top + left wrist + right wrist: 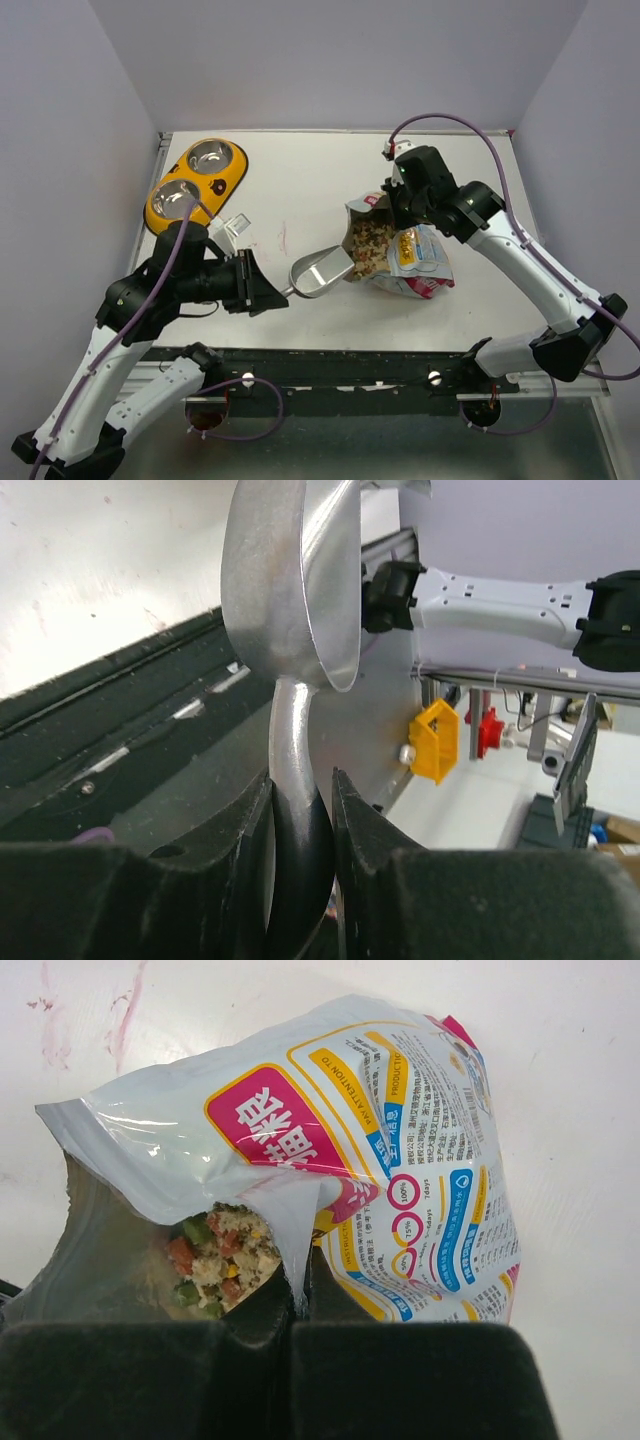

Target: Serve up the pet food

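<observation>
The pet food pouch (405, 258) lies open at mid-right of the table, its mouth facing left with mixed kibble (372, 245) showing inside. My right gripper (398, 205) is shut on the pouch's upper rim; in the right wrist view the foil edge (300, 1230) sits pinched between the fingers, kibble (215, 1255) to the left. My left gripper (268, 288) is shut on the handle of the silver scoop (322, 272), whose empty bowl points at the pouch mouth. In the left wrist view the scoop (290, 580) rises from the closed fingers.
The yellow double bowl (197, 181) with two steel cups stands at the back left, its rim (235, 180) near a small white object (233, 227). The table's dark front rail (330, 365) runs below the scoop.
</observation>
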Controlling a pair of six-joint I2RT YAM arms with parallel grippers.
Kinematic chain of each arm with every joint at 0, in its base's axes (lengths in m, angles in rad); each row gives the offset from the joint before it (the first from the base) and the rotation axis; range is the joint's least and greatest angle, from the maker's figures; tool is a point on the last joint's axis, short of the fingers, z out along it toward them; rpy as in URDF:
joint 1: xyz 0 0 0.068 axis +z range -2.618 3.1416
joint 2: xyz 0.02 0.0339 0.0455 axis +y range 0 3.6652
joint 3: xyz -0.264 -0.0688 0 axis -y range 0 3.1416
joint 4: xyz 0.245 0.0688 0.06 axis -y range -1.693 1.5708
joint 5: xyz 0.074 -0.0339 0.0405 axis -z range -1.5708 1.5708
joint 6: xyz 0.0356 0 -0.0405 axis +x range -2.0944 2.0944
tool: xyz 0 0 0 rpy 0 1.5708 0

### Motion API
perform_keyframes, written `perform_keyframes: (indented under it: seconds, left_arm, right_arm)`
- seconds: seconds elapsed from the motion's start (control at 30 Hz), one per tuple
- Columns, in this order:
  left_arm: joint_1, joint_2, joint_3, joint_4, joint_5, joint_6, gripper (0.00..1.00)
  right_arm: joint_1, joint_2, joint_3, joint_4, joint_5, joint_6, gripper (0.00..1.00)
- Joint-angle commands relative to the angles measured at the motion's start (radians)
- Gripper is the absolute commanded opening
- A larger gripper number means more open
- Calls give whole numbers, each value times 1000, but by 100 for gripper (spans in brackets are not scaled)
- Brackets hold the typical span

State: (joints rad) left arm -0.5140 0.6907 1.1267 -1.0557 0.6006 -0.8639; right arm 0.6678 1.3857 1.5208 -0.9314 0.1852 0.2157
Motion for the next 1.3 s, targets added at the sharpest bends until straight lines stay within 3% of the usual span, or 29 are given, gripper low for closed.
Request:
perform_keyframes:
  seconds: [0.0, 0.27, 0.53, 0.67, 0.93, 1.13, 1.27]
  left_arm:
    - [-93, 75, 51, 57, 34, -104, 0]
    - [-187, 296, 219, -69, -93, -93, 0]
    - [-192, 403, 196, -110, -197, -109, 0]
    - [-192, 429, 141, 31, -145, -158, 0]
    - [-199, 501, 99, 80, -223, -208, 0]
    - [-211, 624, 41, 392, -248, -274, 0]
    - [-244, 707, 42, 519, -289, -276, 0]
  right_arm:
    - [-4, -16, -50, 154, 22, -45, 1]
    - [62, -17, -43, 181, 66, -85, 1]
    - [156, -76, -108, 253, 117, -95, 1]
    - [177, -80, -129, 275, 97, -72, 1]
    - [181, -96, -123, 261, 68, 8, 1]
    - [182, -129, -198, 286, 37, 138, 1]
    - [181, -136, -192, 252, 66, 162, 1]
